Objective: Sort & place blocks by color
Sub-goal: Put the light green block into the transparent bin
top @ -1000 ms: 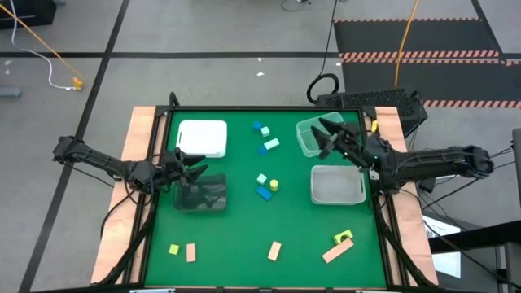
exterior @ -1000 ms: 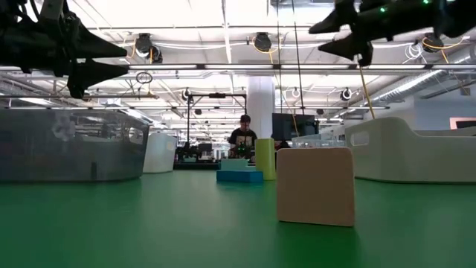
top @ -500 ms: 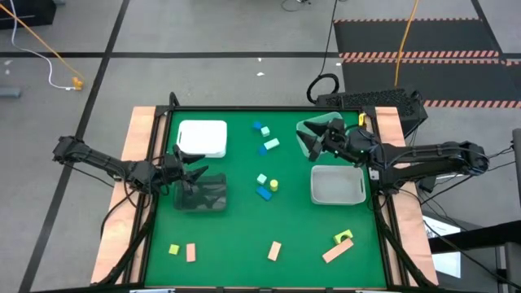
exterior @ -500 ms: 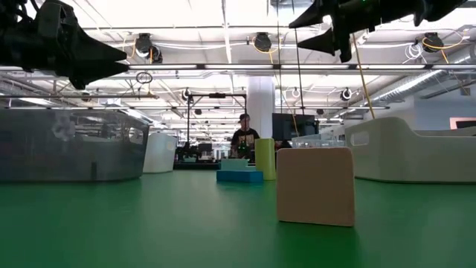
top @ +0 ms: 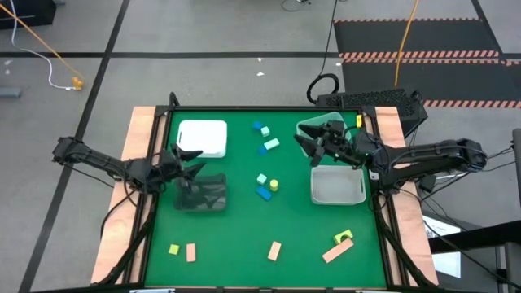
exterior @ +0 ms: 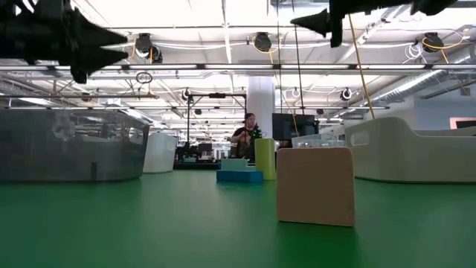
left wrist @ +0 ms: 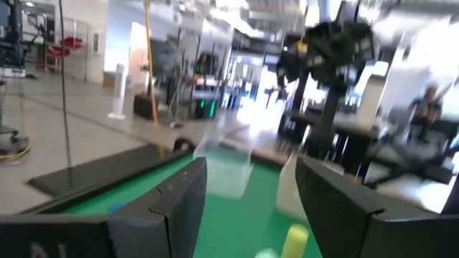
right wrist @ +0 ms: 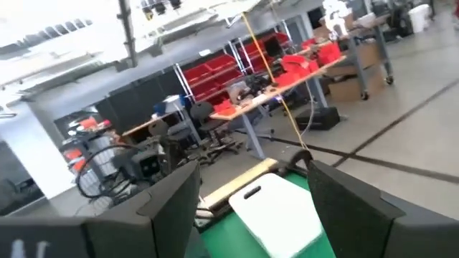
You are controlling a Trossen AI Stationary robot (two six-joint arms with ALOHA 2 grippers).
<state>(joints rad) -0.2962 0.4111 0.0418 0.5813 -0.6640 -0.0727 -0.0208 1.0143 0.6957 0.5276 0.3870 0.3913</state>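
Both arms hover empty between picks, the right gripper point(top: 308, 148) wide and the left gripper point(top: 194, 164) open at frame centre-left, so next comes descending onto a block point(top: 264, 193) mid-frame.

Left wrist view motion-blurred, yellow-green block point(left wrist: 296, 237) indistinct, low-view arms cut off above

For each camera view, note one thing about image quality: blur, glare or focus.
High view: evenly lit and sharp. Low view: bright ceiling lights glare, tan block looms large up close. Left wrist view: the background is smeared by motion blur. Right wrist view: the white tray and the room are slightly soft.
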